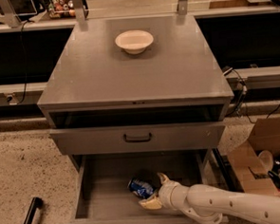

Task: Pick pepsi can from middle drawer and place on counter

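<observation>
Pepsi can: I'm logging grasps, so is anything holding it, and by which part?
Nothing seems held yet: the fingers of the gripper stand open about the right end of the pepsi can, lying in the middle drawer.

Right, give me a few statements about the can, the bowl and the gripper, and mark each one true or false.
1. The can lies in the open drawer. True.
2. The bowl is in the drawer with the can. False: it stands on the counter.
3. The gripper is down in the drawer, right beside the can. True.
4. The cardboard box sits on the counter. False: it is on the floor, off to the side.
</observation>
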